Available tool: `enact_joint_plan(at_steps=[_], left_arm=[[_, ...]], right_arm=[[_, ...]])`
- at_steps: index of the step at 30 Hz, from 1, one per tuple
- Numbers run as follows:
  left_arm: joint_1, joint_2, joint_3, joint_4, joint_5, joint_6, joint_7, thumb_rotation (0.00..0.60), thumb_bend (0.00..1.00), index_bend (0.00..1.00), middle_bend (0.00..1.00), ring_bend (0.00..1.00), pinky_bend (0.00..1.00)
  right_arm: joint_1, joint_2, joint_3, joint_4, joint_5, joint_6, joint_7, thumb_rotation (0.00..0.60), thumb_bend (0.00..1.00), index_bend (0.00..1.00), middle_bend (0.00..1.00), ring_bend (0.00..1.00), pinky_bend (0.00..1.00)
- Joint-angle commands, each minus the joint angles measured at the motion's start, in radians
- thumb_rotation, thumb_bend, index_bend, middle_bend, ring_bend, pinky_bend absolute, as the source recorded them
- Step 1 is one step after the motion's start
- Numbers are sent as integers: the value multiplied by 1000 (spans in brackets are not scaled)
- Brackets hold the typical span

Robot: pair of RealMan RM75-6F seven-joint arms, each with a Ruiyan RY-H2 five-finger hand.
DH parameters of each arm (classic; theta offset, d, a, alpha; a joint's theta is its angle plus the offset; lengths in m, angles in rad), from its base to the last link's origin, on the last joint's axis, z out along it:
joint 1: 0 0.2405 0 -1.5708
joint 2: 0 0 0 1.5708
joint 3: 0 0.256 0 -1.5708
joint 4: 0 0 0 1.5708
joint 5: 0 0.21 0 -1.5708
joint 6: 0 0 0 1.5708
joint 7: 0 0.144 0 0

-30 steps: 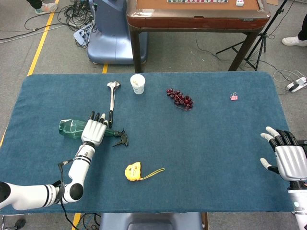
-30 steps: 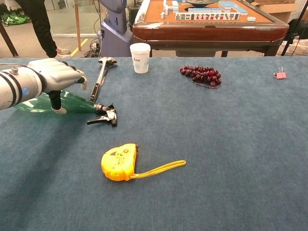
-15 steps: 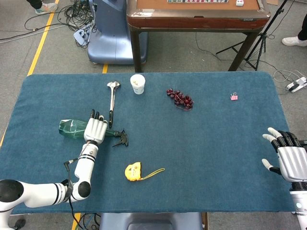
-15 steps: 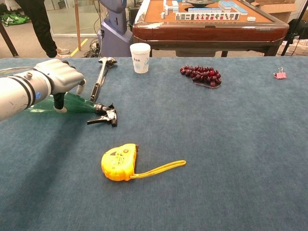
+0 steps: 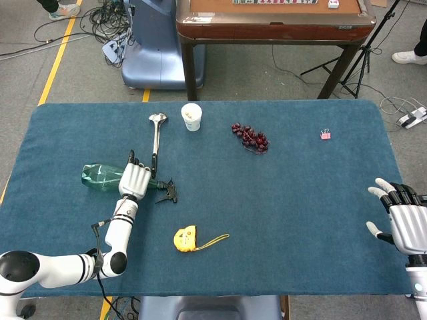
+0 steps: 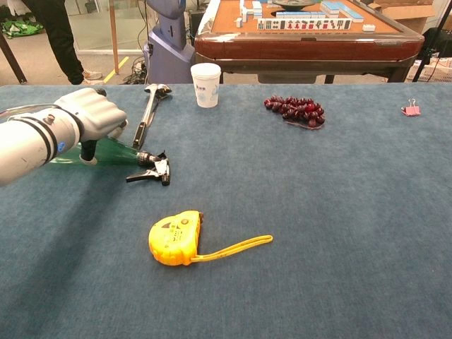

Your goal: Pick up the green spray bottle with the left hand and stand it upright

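Lying on its side near the left edge of the blue table (image 5: 300, 220): green spray bottle (image 5: 100, 177), body to the left, black trigger head (image 5: 167, 192) to the right. Landmark for everything below is this bottle.

Left hand (image 5: 133, 180) sits on top of the bottle, just ahead of the neck, fingers (image 5: 131, 162) pointing to the far side. In the chest view the hand (image 6: 92, 116) is draped over the bottle (image 6: 106, 152) with the thumb down on the near side and fingers curled over the top. Whether it is truly clamped or only resting on it, cannot tell; the bottle looks flat on the cloth either way, not upright.

Just beyond the bottle, metal spoon (image 5: 156, 137) lies lengthwise, its handle end near the fingertips. White paper cup (image 5: 191, 117) stands upright further beyond and to the right of the bottle. Yellow tape measure (image 5: 187, 239) with its strap out is nearer the robot and right of the trigger head, apart from it. Bunch of dark red grapes (image 5: 250, 137) is far right and beyond the bottle. Pink binder clip (image 5: 325, 134) is further right again, well apart.

Right hand (image 5: 403, 217) is at the far right edge, well apart from the bottle, palm down, fingers spread, holding nothing.
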Motion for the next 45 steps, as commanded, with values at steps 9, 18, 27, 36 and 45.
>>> enact_joint_plan(at_steps=[9,18,27,36,45], left_arm=[[81,130,-12,-106,267,7,-286,600,270,493,419,251,0],[189,296,-73,-269,391,-35,-670,600,271,481,420,251,1],[293,390,-124,-313,591,-160,-1237,600,270,479,419,247,21],[347,354,-183,-233,713,-185,-1702,600,274,472,419,247,22],[375,286,-205,-112,802,-141,-1966,600,290,470,420,246,22]], right_arm=[[1,-8,4,4,0,2,2,600,170,253,164,114,138],[2,-7,3,-2,-7,1,-3,600,170,253,164,113,138],[6,-13,1,-5,-15,-4,-14,600,170,253,164,113,138],[4,-8,0,-14,-14,0,-23,600,171,253,164,114,138],[3,-7,1,-22,-9,0,-32,600,170,253,164,114,138]])
